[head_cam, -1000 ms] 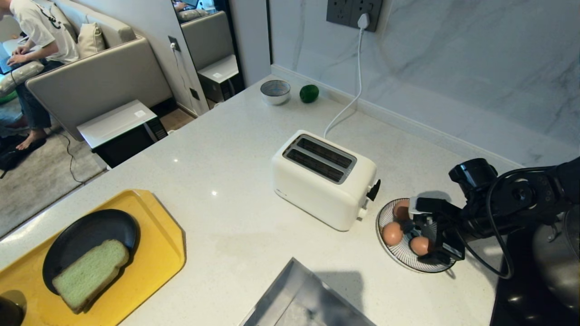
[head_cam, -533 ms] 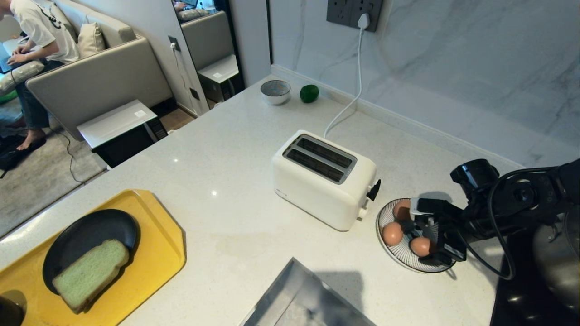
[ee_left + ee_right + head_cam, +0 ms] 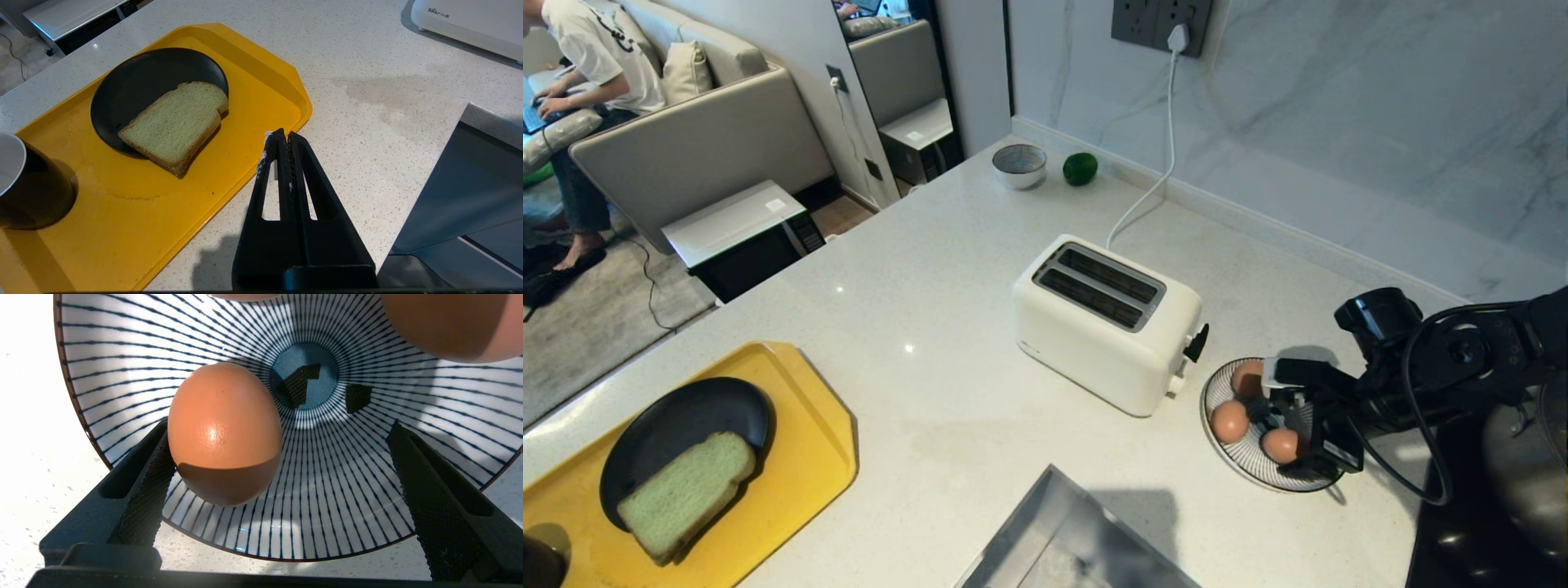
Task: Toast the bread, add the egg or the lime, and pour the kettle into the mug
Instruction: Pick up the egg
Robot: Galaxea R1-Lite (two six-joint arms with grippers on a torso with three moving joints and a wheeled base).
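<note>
Your right gripper (image 3: 278,457) hangs over the striped bowl (image 3: 122,347), fingers spread wide, one brown egg (image 3: 224,433) between them against one finger. Your left gripper (image 3: 282,141) is clenched empty, the bread (image 3: 175,122) on its black plate (image 3: 135,81) just beyond the tips.

Wide bare stretch of speckled white stone counter (image 3: 947,269) between yellow plastic tray (image 3: 825,457) and white two-slot toaster (image 3: 1107,322). Tight beside the toaster: striped ceramic bowl (image 3: 1217,392), three brown eggs (image 3: 1229,420) crowding it, white cord (image 3: 1152,188) trailing behind.
</note>
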